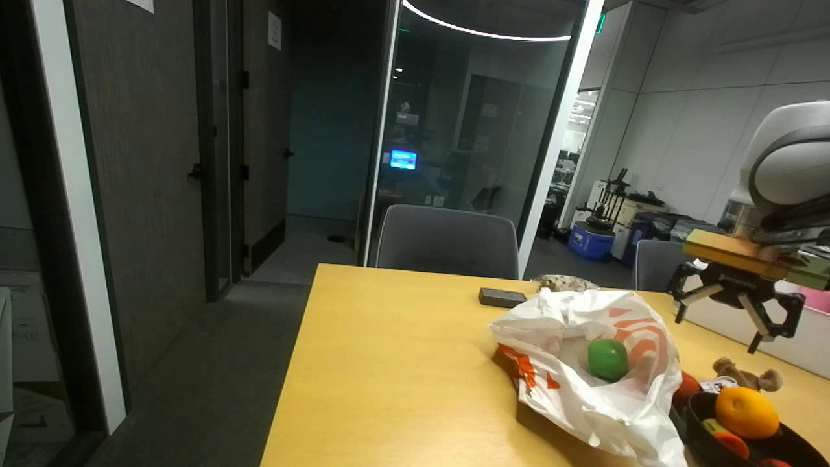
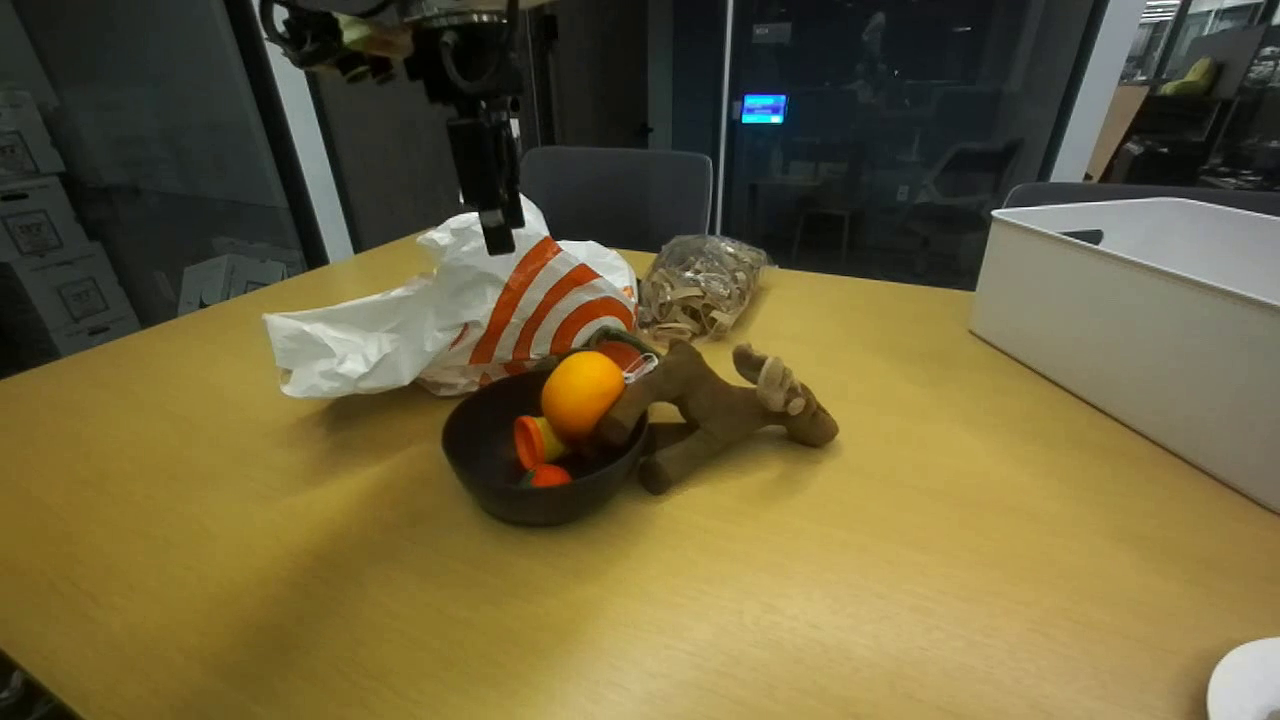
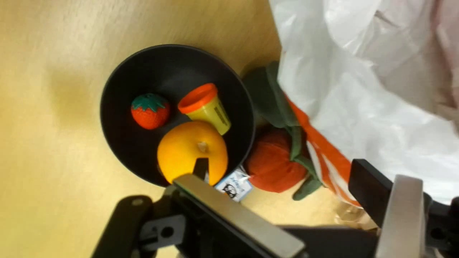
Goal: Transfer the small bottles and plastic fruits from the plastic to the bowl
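The robot's gripper (image 1: 716, 334) is hanging up in the air over the yellow table (image 2: 900, 560), and its two fingers (image 3: 200, 166) are standing wide apart. In the wrist view, one of them is showing in front of the big orange (image 3: 181, 150). The round black bowl (image 2: 495, 490) is sitting on the table, and it is holding the orange, a small red strawberry (image 3: 150, 114) and a little yellow and orange tub (image 3: 206, 107). The tub is lying tipped over, right beside the orange, and the strawberry is resting near them both. A crinkly white bag (image 1: 570, 402) with red-orange stripes is lying close to the bowl, and a green fruit (image 1: 607, 360) is sitting inside it. A red toy (image 3: 274, 165) with green leaves is resting between the bowl and the white bag. A brown toy moose (image 2: 720, 400) is resting right by the bowl, and in an exterior view its leg is showing across the edge. A clear bag (image 2: 705, 285) of tan bits is lying beside the white bag. A big white box (image 2: 1110, 350) is standing farther off on the same table.
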Available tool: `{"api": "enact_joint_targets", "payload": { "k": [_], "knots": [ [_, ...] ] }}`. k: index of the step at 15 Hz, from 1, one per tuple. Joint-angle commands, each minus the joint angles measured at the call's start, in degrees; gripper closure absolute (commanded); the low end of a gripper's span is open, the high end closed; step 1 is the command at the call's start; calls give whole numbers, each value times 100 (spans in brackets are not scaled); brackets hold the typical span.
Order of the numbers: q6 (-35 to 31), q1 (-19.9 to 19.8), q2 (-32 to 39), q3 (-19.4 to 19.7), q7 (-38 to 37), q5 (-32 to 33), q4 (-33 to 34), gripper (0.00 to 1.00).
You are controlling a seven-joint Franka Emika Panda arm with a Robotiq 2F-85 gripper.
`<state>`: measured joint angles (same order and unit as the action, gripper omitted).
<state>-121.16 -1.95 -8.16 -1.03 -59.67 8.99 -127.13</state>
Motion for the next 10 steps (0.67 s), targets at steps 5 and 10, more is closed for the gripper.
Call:
{"api": "enact_joint_targets", "payload": {
  "k": [5, 10],
  "knots": [
    [-1121, 520, 213, -422, 1202, -880, 127, 0],
    [-1174, 618, 1051, -531, 934, -773, 418, 0]
  ]
}}
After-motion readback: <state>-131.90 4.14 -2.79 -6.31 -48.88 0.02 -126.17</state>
